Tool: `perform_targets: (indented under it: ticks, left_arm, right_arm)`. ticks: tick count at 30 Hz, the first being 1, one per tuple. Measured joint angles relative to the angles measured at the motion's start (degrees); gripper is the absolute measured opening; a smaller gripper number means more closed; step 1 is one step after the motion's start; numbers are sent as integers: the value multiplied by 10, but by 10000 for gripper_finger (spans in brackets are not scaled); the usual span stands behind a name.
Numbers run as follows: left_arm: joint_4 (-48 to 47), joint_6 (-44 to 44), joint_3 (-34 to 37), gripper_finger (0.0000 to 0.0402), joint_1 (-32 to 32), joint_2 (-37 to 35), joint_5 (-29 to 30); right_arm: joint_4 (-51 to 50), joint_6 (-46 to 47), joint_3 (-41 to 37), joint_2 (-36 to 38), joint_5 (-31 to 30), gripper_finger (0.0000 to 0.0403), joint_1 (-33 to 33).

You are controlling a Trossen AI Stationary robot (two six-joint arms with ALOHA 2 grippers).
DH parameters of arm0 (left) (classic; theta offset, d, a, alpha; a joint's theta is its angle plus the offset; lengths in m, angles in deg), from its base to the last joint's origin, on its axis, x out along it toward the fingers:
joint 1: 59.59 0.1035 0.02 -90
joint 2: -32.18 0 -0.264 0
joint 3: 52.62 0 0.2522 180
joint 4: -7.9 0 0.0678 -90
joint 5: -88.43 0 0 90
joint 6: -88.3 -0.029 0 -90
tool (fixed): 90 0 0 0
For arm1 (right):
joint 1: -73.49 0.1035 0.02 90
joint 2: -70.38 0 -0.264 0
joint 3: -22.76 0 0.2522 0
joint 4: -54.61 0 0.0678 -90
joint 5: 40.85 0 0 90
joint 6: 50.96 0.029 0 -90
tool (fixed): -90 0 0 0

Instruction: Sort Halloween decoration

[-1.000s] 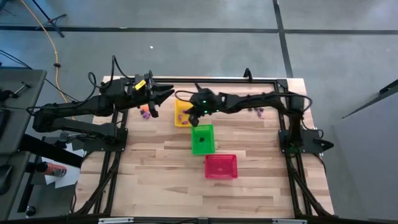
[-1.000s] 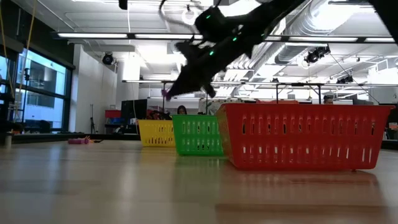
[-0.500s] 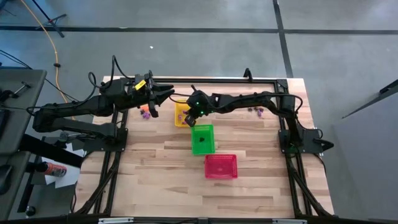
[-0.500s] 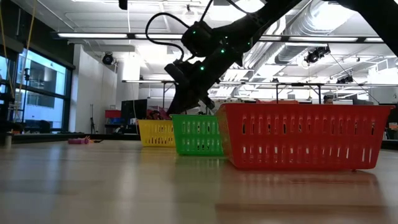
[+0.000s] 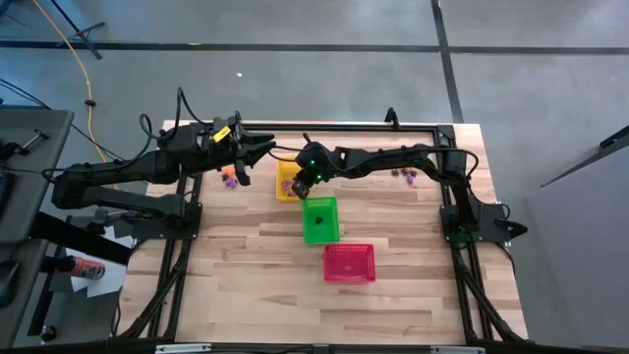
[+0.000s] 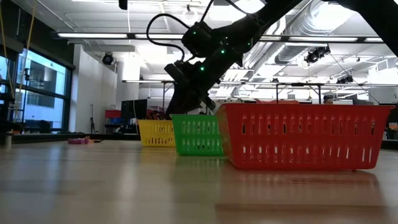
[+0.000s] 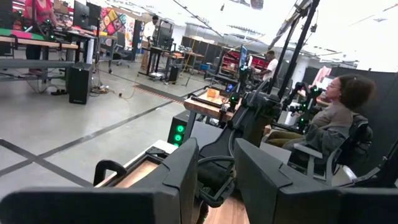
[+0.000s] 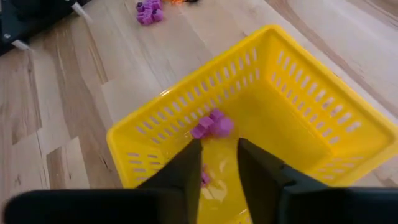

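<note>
My right gripper (image 8: 214,171) hangs open over the yellow basket (image 5: 286,181), tilted down, its fingertips just above the basket's inside (image 8: 292,124). A purple trinket (image 8: 211,124) lies inside the basket ahead of the fingers, and a smaller purple bit (image 8: 204,178) shows beside one finger. More purple and orange trinkets (image 5: 228,179) lie on the table left of the basket, and others (image 5: 405,175) at the far right. My left gripper (image 5: 263,157) waits open and level above the table's far left, holding nothing.
A green basket (image 5: 319,218) stands just near-side of the yellow one, and a red basket (image 5: 349,263) stands nearer still. The three form a slanted row mid-table. People sit at desks in the room beyond the table.
My right gripper has sunk toward the yellow basket, moved a little toward the table's left and tipped further down. A purple trinket showed at its fingertips a second ago in the low view. The fingertips now stand behind the baskets' rims there.
</note>
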Motion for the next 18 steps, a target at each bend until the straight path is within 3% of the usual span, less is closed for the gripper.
perform_targets:
  ticks: [7, 12, 18]
  left_arm:
    - [0, 0, 0, 97, 0, 0, 0]
    - [0, 0, 0, 97, 0, 0, 0]
    - [0, -13, 0, 97, 0, 0, 0]
  right_arm:
    - [-1, -31, 0, 19, 14, 167, -1]
    - [-18, -101, -1, 75, 56, 169, -14]
    - [-139, -172, 0, 177, 58, 169, -39]
